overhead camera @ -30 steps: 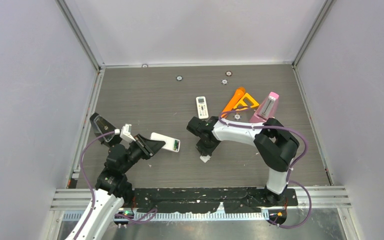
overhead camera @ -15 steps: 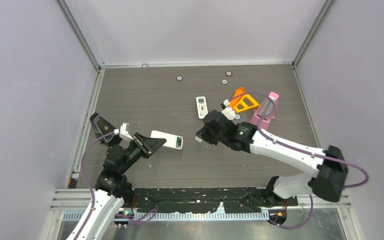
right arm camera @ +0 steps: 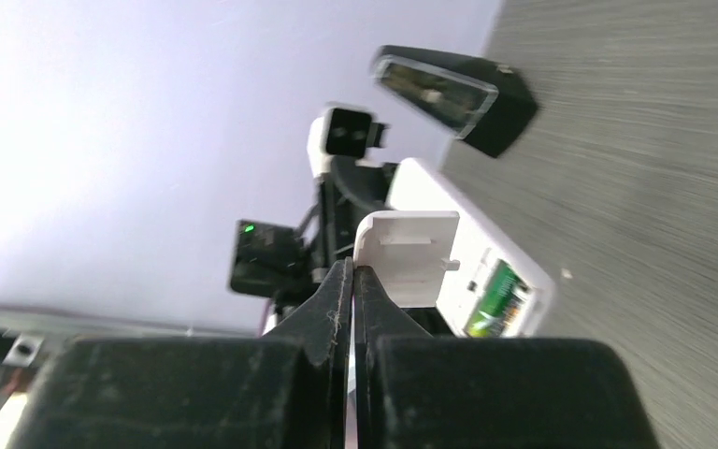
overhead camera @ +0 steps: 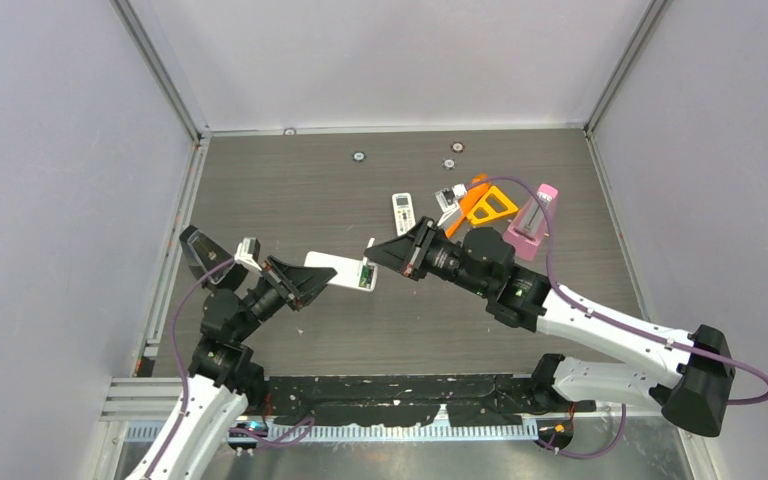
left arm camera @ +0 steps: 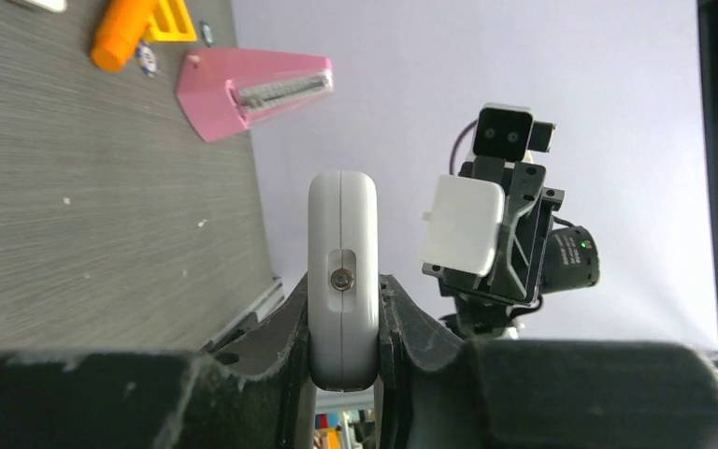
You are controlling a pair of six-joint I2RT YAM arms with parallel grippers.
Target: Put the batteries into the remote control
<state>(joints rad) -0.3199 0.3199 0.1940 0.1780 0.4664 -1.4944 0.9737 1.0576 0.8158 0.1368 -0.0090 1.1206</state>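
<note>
My left gripper is shut on a white remote control and holds it above the table, its open battery bay facing right. A green battery lies in that bay and also shows in the top view. The purple and dark batteries are out of view. My right gripper is shut on the white battery cover, held just right of the remote's bay end. In the left wrist view the remote is edge-on between the closed jaws of the gripper, with the cover beyond it.
A second small remote, an orange tool and a pink wedge-shaped object lie at the back right. A black wedge sits near the left wall. Small round discs dot the far table.
My right arm has risen from the table and swung left, bringing the cover up to the remote's bay end. My left gripper has shifted the remote slightly to the right.
</note>
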